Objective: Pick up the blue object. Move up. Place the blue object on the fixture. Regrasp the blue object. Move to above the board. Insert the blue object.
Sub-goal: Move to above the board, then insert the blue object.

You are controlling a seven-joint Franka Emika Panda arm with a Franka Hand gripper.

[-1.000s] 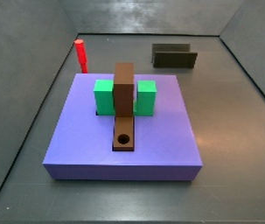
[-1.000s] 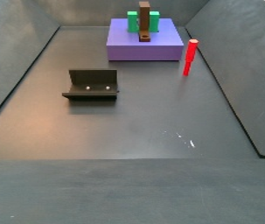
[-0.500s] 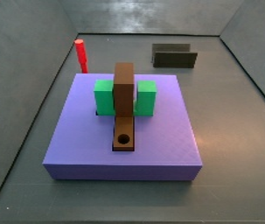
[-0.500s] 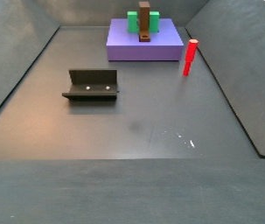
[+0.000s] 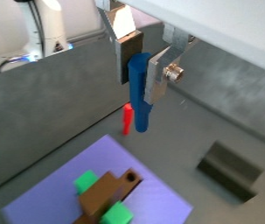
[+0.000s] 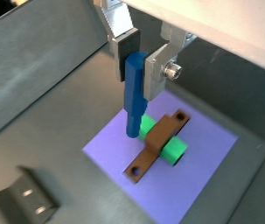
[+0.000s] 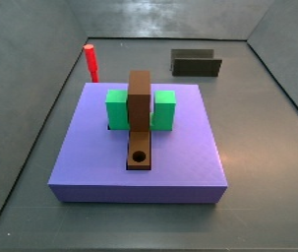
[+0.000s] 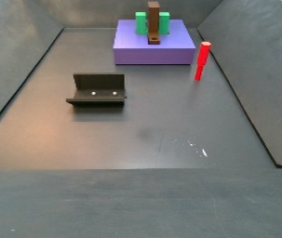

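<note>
In both wrist views my gripper (image 5: 138, 68) (image 6: 138, 66) is shut on the blue object (image 5: 139, 92) (image 6: 135, 96), a slim blue peg that hangs down from between the silver fingers. It hangs high above the board (image 6: 198, 157) (image 5: 65, 188), the lavender slab with a green block (image 6: 170, 149) and a brown strip with a round hole (image 6: 158, 147). The fixture (image 5: 230, 166) (image 6: 21, 199) stands on the floor, apart from the board. Both side views show the board (image 7: 92, 157) (image 8: 130, 51) and the fixture (image 7: 196, 64) (image 8: 99, 90), but neither the gripper nor the blue object.
A red upright peg (image 7: 92, 63) (image 8: 202, 61) stands on the floor beside the board and shows in a wrist view (image 5: 128, 119). Dark walls enclose the grey floor (image 8: 143, 139).
</note>
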